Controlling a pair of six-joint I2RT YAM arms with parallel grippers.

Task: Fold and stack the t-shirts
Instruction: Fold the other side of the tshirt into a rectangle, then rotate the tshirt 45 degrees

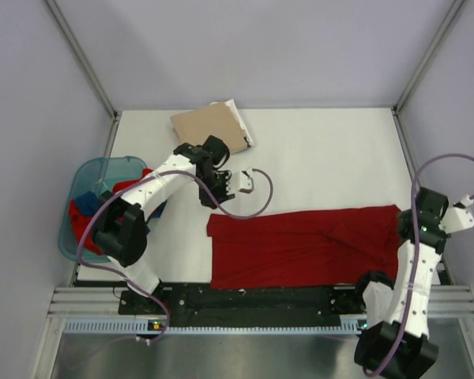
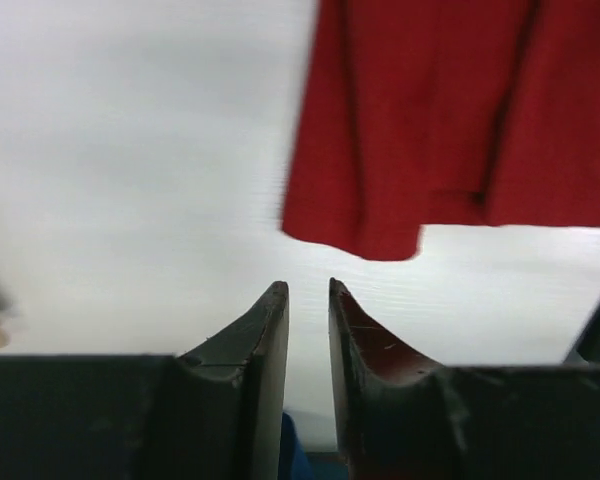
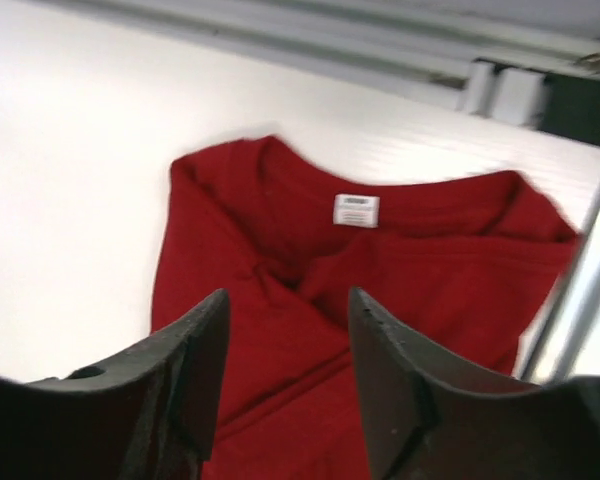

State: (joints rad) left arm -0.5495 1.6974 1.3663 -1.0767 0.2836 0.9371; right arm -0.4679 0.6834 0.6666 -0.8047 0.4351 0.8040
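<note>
— one tee done so far?
— seemingly. the tan t-shirt sits folded at the upper left of the worktop. the dark red t-shirt lies as a long band across the lower middle, apparently only part folded.
— and the pincers?
— the left pincer hovers by the band's upper left corner, nearly pressed together and pinching nothing. the right pincer is spread above the collar, at lower right.
— what's left?
— likely finishing and stacking this one, then the red and blue tees in the tub at far left.
</note>
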